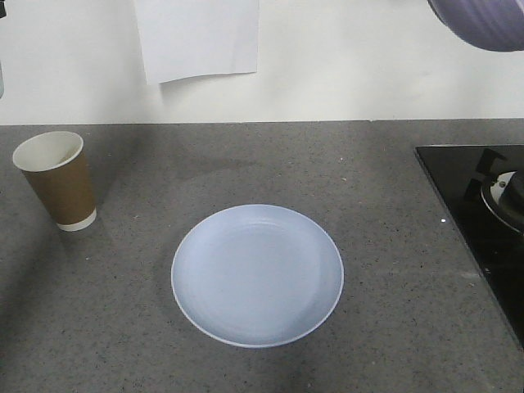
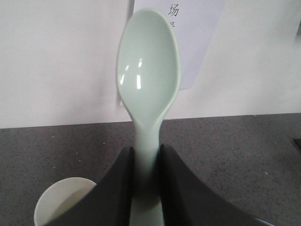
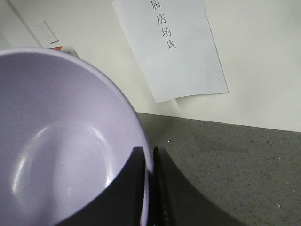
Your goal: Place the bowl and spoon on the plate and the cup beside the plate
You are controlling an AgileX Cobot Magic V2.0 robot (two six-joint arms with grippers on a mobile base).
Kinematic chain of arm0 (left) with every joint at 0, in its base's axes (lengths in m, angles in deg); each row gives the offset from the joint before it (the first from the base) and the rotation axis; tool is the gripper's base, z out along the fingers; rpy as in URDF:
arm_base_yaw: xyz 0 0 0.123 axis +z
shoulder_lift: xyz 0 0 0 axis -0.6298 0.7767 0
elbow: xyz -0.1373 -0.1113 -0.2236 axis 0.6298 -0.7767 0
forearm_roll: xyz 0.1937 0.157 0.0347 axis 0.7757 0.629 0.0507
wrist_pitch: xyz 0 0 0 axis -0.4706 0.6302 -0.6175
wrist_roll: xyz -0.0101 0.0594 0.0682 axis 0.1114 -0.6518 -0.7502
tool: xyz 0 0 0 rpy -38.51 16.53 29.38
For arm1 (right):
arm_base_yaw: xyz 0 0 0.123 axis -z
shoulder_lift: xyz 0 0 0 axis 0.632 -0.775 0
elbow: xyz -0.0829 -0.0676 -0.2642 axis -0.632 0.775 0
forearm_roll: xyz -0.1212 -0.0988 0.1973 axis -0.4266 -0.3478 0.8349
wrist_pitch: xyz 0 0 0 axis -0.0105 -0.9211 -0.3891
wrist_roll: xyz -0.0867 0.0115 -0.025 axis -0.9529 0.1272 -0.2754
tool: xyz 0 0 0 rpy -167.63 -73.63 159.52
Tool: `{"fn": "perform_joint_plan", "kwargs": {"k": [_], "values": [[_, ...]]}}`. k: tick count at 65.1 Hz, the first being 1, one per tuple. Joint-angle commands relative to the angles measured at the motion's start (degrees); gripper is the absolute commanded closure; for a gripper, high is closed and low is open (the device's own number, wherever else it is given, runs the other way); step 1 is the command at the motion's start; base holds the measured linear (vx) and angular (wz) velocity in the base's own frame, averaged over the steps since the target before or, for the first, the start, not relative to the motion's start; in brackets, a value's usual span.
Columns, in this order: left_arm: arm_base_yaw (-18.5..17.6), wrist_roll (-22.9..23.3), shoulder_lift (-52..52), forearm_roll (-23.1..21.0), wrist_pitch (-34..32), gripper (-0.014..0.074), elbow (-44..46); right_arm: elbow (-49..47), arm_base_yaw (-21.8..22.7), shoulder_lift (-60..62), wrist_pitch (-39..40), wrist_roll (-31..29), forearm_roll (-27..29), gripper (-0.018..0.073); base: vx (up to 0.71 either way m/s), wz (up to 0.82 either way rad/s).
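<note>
The pale blue-lavender plate (image 1: 257,275) lies flat in the middle of the grey counter. The brown paper cup (image 1: 56,179) stands upright to its far left; its white rim (image 2: 63,201) shows below my left gripper. My left gripper (image 2: 146,155) is shut on the handle of the mint-green spoon (image 2: 148,80), which points up and away with its hollow facing the camera. My right gripper (image 3: 149,157) is shut on the rim of the lavender bowl (image 3: 56,141), one finger inside and one outside. The bowl's underside (image 1: 483,20) hangs high at the top right of the front view.
A black cooktop (image 1: 475,213) with a burner occupies the counter's right side. A white sheet of paper (image 1: 196,37) with printed characters hangs on the white back wall. Grey counter (image 1: 385,336) surrounds the plate.
</note>
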Motion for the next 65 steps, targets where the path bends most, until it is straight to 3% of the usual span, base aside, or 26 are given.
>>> {"fn": "perform_joint_plan", "kwargs": {"k": [1, 65], "values": [[-0.1, 0.1, -1.3, -0.9, -3.8, 0.0602, 1.6, -1.7, 0.3, 1.5, 0.8, -0.6, 4.5, 0.0564, 0.0, 0.0], [-0.1, 0.1, -1.3, -0.9, -3.8, 0.0602, 1.6, -1.7, 0.3, 1.5, 0.8, -0.6, 4.5, 0.0564, 0.0, 0.0]]}}
